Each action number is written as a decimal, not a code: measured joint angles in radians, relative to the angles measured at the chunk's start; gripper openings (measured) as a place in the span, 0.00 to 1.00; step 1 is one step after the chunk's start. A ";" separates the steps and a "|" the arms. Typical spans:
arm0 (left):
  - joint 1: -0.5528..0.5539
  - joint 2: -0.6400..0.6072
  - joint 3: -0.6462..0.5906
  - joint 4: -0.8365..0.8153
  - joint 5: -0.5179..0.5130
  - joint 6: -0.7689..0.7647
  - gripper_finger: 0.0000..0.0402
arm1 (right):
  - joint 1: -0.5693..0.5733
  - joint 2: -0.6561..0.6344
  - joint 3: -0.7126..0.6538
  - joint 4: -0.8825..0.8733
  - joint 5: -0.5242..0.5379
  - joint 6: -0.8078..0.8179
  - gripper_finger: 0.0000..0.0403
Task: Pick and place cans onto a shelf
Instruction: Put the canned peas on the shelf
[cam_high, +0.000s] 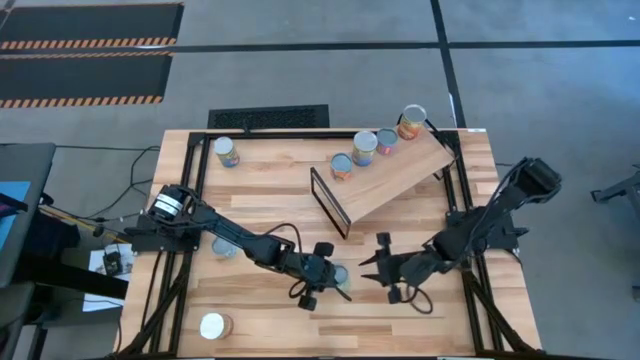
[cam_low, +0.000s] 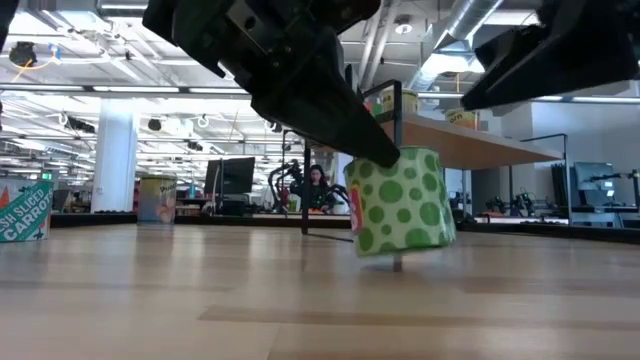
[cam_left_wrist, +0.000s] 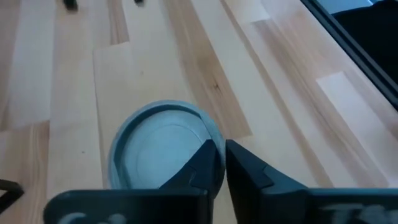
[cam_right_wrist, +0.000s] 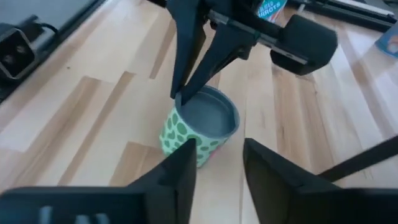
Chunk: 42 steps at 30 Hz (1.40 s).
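green-dotted can (cam_low: 402, 201) | tilted, apparently pinched at rim | left gripper (cam_high: 333, 277)

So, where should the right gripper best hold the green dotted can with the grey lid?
Probably across its round side wall at mid-height, coming from the side. The green dotted can is tilted, its rim pinched by the left gripper, so the top is taken; the open right gripper faces the wall.

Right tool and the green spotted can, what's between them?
Only bare table. In the right wrist view, the open right tool faces the can with nothing between; the left tool pinches its rim.
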 joint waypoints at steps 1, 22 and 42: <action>0.000 0.000 0.000 0.000 0.000 0.000 0.08 | 0.000 0.021 0.012 0.000 0.000 -0.002 0.42; -0.051 -0.090 -0.043 0.069 -0.009 0.057 0.30 | -0.094 0.326 0.225 -0.014 -0.254 -0.253 0.40; -0.052 -0.187 -0.369 0.524 -0.151 -0.016 0.30 | -0.124 0.141 0.296 -0.337 -0.363 -0.172 0.07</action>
